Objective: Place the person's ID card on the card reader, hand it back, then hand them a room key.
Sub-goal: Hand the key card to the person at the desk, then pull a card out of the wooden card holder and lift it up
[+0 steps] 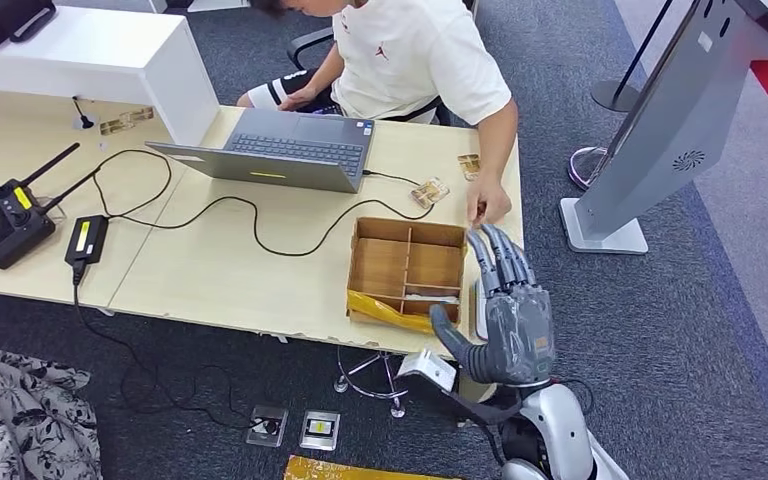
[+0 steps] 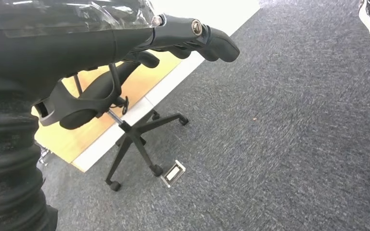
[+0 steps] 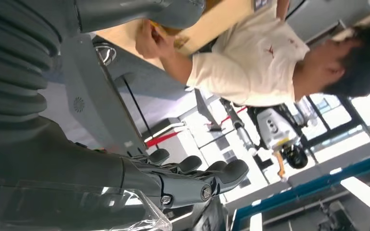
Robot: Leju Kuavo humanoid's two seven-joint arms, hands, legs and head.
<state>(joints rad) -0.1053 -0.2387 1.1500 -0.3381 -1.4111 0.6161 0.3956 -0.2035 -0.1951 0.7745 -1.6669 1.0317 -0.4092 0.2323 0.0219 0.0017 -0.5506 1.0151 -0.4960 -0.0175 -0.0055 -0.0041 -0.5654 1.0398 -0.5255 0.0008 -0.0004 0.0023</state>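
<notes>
While the right hand (image 1: 508, 318) stretches flat and empty, fingers apart, the person's hand (image 1: 487, 208) just beyond its fingertips is near the cardboard box's corner.

The person (image 1: 410, 60) behind the desk (image 1: 210, 270) is cut off by the head view's far edge, so the head is mostly out of frame. Their hand (image 1: 487, 208) at the desk's right edge sits just beyond the right robot hand (image 1: 513, 318), whose fingers cover the white object (image 1: 479, 305) beside the cardboard box (image 1: 407, 270); what that object is cannot be told. Whether the person's hand holds a card is too small to tell. Two small items (image 1: 430, 191) near the laptop (image 1: 280, 150) are too small to identify. The patterned fabric (image 1: 20, 415) at the near left is cropped by the picture's edge.
</notes>
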